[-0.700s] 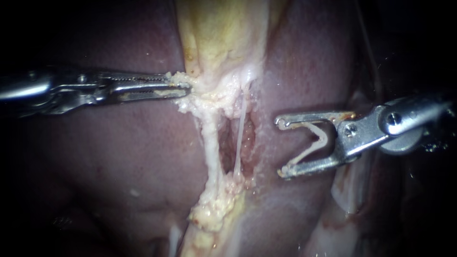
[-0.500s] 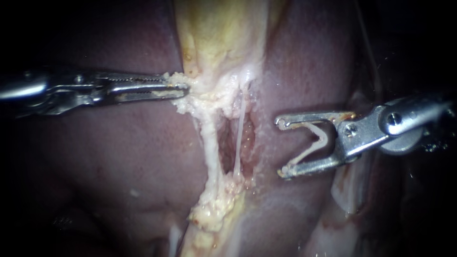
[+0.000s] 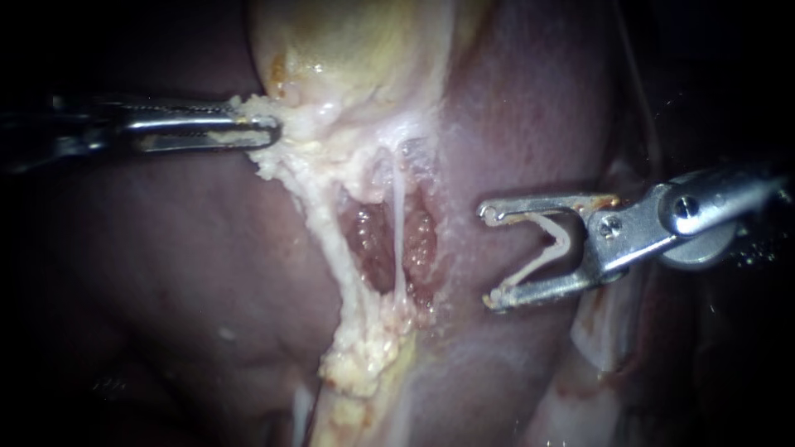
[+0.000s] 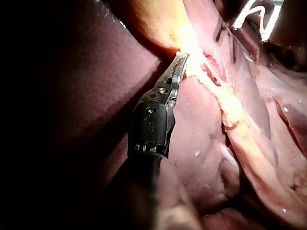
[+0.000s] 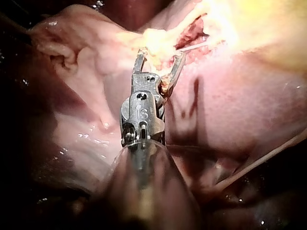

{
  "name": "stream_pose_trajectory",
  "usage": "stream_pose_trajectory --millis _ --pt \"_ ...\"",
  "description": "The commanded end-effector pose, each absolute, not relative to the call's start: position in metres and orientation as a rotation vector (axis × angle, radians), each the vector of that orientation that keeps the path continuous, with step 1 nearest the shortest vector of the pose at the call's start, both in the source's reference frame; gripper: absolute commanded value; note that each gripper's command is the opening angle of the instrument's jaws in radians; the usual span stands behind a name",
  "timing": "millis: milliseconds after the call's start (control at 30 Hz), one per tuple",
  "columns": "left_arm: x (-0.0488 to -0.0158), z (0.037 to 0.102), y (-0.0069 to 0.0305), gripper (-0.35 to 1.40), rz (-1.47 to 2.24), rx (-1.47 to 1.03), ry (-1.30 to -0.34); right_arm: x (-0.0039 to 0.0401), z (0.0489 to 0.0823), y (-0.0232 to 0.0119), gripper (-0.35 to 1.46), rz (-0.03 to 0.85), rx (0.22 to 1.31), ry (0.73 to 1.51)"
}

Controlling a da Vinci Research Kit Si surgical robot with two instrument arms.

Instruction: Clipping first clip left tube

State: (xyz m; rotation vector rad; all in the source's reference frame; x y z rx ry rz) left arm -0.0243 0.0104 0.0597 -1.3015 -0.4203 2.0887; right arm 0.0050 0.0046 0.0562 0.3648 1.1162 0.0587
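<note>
My left instrument (image 3: pixel 236 132), a slim steel shaft with serrated jaws, is coming in level from the left. Its hand is clenching on the crumbly pale yellow fat (image 3: pixel 273 161) at the lower edge of the glistening yellow gallbladder (image 3: pixel 356 50) and is drawing that fringe taut towards the left. In the left wrist view the same hand (image 4: pixel 181 58) is biting the fat where the gallbladder meets the smooth maroon liver (image 3: pixel 166 273).

The left tube (image 3: pixel 335 248), a thick whitish strand crusted with fat, is running slantwise from the gripped fringe down to a lump of fat below. Just beside it a thin, glassy white tube (image 3: pixel 398 240) is standing nearly upright, and a raw red patch of liver bed (image 3: pixel 373 248) is showing between the two.

My right instrument (image 3: pixel 490 257) is hovering over the liver, clear of both tubes, with the thin tube lying between it and the left tube. Its hand is standing wide apart and is grasping a pale V-shaped clip (image 3: pixel 551 244), whose legs are lying against the two jaws and whose mouth is facing the tubes. In the right wrist view this forked hand (image 5: pixel 159 53) is pointing at the fatty strand ahead of it.
</note>
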Motion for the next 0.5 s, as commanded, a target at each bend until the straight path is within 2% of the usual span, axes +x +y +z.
stream_pose_trajectory --millis 33,333,500 --pt "-0.0240 0.0595 0.0106 -0.35 2.087 -1.305 -0.413 0.0050 0.0561 0.0047 0.50 0.059 0.365 1.116" --pt "-0.0238 0.0594 0.0105 -0.35 2.085 -1.304 -0.407 0.0065 0.0559 0.0044 0.50 0.068 0.365 1.113" --pt "-0.0240 0.0591 0.0102 -0.35 2.082 -1.305 -0.403 0.0083 0.0564 0.0042 0.50 0.148 0.401 1.097"
